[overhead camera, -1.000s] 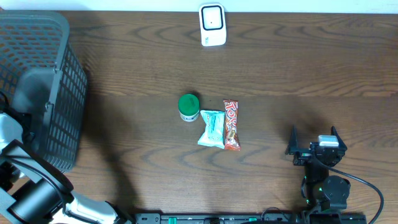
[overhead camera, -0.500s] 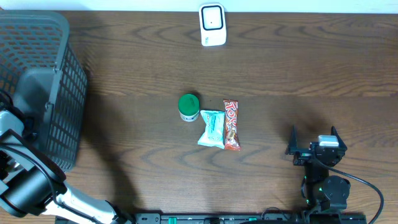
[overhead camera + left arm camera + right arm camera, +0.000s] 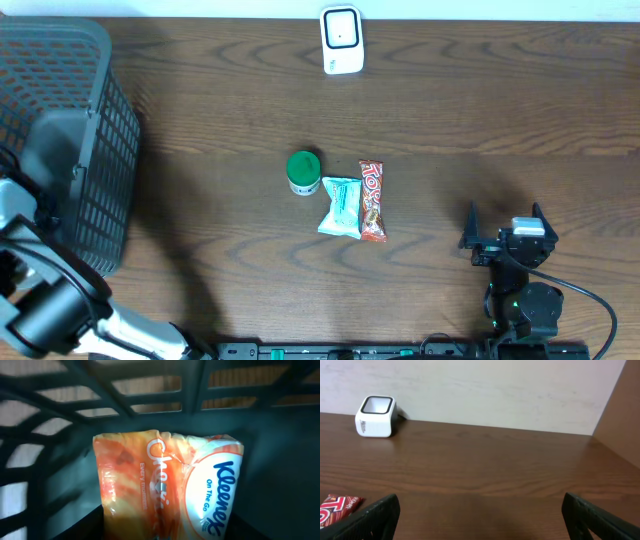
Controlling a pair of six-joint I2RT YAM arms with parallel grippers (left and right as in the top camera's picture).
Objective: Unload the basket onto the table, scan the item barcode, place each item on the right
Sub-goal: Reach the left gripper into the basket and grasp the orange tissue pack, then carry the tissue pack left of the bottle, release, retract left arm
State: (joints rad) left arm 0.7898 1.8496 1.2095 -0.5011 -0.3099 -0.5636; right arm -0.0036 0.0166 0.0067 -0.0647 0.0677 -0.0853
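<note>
Left wrist view: tissue pack [image 3: 167, 485] is being framed inside basket [image 3: 100, 130] at lower centre; left gripper's closure cannot be told, right gripper [image 3: 480, 505] is being shown wide, empty. Central, square pinching is being advised.

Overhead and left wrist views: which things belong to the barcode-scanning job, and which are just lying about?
Job in hand: Kleenex tissue pack, inside the basket; white scanner.
Lying about, untouched: green-lidded jar; pale blue packet; red candy bar.
</note>
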